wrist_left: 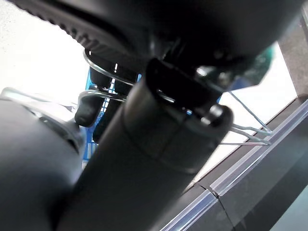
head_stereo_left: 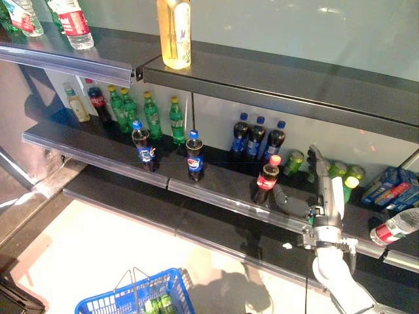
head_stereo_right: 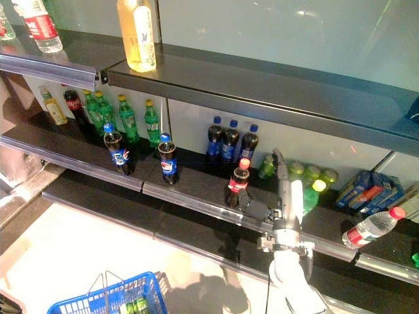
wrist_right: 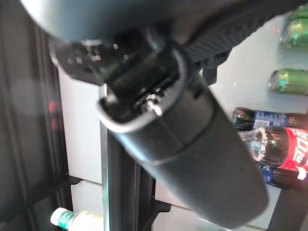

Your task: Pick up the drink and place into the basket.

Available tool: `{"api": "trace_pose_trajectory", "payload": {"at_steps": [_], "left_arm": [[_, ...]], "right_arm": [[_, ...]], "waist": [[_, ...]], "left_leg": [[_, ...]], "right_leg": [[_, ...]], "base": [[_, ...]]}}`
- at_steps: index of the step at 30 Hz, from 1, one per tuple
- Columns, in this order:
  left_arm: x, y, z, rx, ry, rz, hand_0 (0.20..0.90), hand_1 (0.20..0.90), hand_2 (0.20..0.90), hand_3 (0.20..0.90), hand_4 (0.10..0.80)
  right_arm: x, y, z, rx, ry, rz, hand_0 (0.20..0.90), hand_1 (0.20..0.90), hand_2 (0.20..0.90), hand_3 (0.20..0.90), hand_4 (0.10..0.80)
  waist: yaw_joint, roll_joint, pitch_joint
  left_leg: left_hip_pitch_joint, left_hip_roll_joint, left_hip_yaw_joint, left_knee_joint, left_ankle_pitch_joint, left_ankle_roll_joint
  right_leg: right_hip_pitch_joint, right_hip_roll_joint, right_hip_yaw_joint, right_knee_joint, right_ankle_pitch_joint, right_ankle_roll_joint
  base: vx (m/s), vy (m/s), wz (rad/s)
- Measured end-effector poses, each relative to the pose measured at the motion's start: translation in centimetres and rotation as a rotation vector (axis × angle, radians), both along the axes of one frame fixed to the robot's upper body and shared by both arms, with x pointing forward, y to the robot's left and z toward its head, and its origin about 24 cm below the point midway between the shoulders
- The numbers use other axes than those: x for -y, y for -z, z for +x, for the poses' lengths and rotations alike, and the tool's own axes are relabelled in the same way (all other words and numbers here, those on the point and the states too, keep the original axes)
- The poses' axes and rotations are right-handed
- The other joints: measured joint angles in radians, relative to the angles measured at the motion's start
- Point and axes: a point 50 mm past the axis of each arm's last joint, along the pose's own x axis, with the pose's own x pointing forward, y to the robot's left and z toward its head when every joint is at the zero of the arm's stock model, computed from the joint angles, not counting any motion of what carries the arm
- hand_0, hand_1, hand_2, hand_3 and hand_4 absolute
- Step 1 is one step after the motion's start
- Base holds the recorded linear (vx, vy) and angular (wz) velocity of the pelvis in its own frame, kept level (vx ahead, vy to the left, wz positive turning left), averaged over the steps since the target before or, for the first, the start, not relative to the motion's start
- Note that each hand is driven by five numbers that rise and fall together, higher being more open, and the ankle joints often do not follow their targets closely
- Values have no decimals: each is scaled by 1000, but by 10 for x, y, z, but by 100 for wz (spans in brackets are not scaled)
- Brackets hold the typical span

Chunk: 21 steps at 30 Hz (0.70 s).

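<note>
The right hand (head_stereo_left: 319, 178) reaches onto the middle shelf (head_stereo_left: 216, 190) with its fingers straight and its thumb spread toward a red-capped cola bottle (head_stereo_left: 266, 180), grasping nothing. That bottle stands upright just beside the thumb (whether they touch cannot be told). Behind it, against the back wall, three blue-capped cola bottles (head_stereo_left: 256, 137) stand in a row, and green cans (head_stereo_left: 346, 175) lie on the far side of the hand. Further along the shelf toward the robot's left stand two more blue-capped cola bottles (head_stereo_left: 169, 152), then a group of green bottles with yellow caps (head_stereo_left: 147, 114). At the shelf's right end lie blue cartons (head_stereo_left: 391, 188), and a clear water bottle (head_stereo_left: 395, 227) stands upright. A tall yellow drink bottle (head_stereo_left: 174, 31) stands on the top shelf.

The left hand (wrist_left: 103, 103) shows only in its own wrist view, its fingers curled around the wire handles of the blue basket (head_stereo_left: 135, 294), which hangs low over the pale floor and holds green cans.
</note>
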Motion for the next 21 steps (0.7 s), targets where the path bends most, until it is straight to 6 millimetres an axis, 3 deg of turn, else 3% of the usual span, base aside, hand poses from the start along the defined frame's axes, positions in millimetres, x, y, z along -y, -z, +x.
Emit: {"api": "trace_pose_trajectory", "payload": {"at_steps": [4, 7, 15, 21], "left_arm": [[2, 0, 3, 11, -4, -7, 300, 300, 300, 200, 100], [8, -1, 18, 55, 13, -21, 300, 300, 300, 200, 100], [31, -11, 79, 246, 74, -74, 300, 300, 300, 200, 100], [42, -18, 103, 326, 113, -101, 300, 300, 300, 200, 100]], "right_arm": [[0, 5, 0, -14, 32, 34, 900, 900, 900, 900, 800], [0, 8, 8, 1, 80, 23, 900, 900, 900, 900, 800], [-5, -17, 43, 130, 113, 38, 900, 900, 900, 900, 800], [-7, -36, 59, 212, 142, 51, 900, 900, 900, 900, 800]], "waist": [[8, 17, 12], [17, 40, 52], [20, 124, 249], [31, 156, 312]], "left_leg": [[-17, 0, -1, 4, 1, 0], [-51, -4, -1, 8, 11, 5], [-124, -15, -16, 55, 15, 15], [-162, -33, -28, 77, 15, 22]], "right_leg": [[-20, 0, 1, 6, 0, 0], [-64, -4, 4, 29, 1, 0], [-125, -23, 6, 62, 10, 1], [-158, -44, 1, 88, 5, 8]], "base": [[-60, 17, -2], [-182, 76, 0], [-98, 87, 5], [-63, 90, 6]]}}
